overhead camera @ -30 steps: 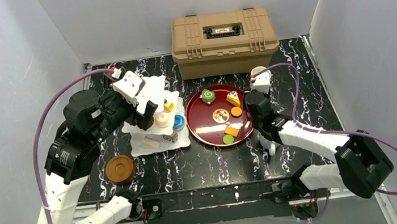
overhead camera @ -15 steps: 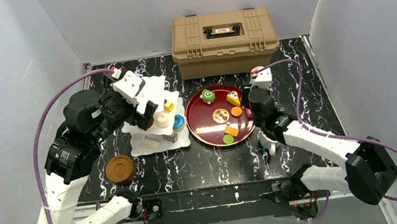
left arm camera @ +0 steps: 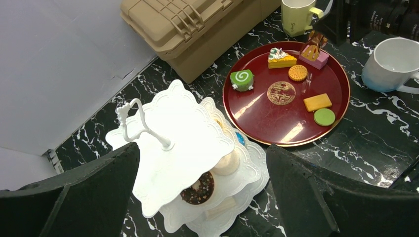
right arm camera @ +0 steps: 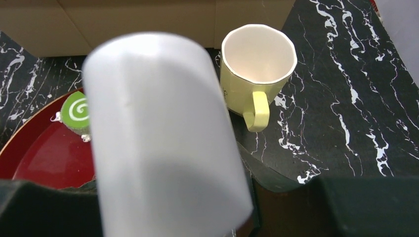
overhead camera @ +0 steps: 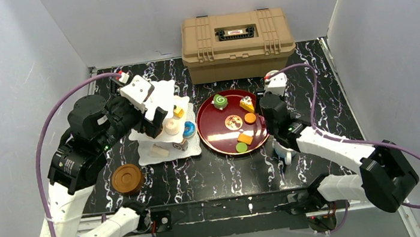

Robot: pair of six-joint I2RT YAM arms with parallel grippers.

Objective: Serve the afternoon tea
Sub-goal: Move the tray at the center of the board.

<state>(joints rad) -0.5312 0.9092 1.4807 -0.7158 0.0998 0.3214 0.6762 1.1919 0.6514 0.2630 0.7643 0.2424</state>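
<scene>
My left gripper (left arm camera: 202, 146) hangs open over the white three-tier stand (overhead camera: 163, 91), touching nothing. The stand carries a blue donut (overhead camera: 189, 130), a chocolate donut (left arm camera: 200, 188) and a small yellow cake (overhead camera: 178, 111). My right gripper (right arm camera: 197, 197) points nearly level, part open around a white cylinder (overhead camera: 285, 153), which fills the right wrist view as a blur. Beyond it stands the cream-yellow mug (right arm camera: 257, 64), hidden by my right wrist in the top view. The green roll (overhead camera: 219, 101), a yellow cake (overhead camera: 247, 104), a pink cake (left arm camera: 316, 54) and orange pieces (overhead camera: 245, 139) lie nearby. Brown coasters (overhead camera: 127, 178) are stacked front left.
The pastries beside the stand lie on a dark red round tray (overhead camera: 216, 139) between stand and white mug. A tan plastic case (overhead camera: 237, 36) stands at the back of the black marbled table. Grey walls close in the left, right and far sides.
My right arm's elbow swung slightly outward and came partly back; the white cylinder barely shifted with it. The left arm and the stand have not moved.
</scene>
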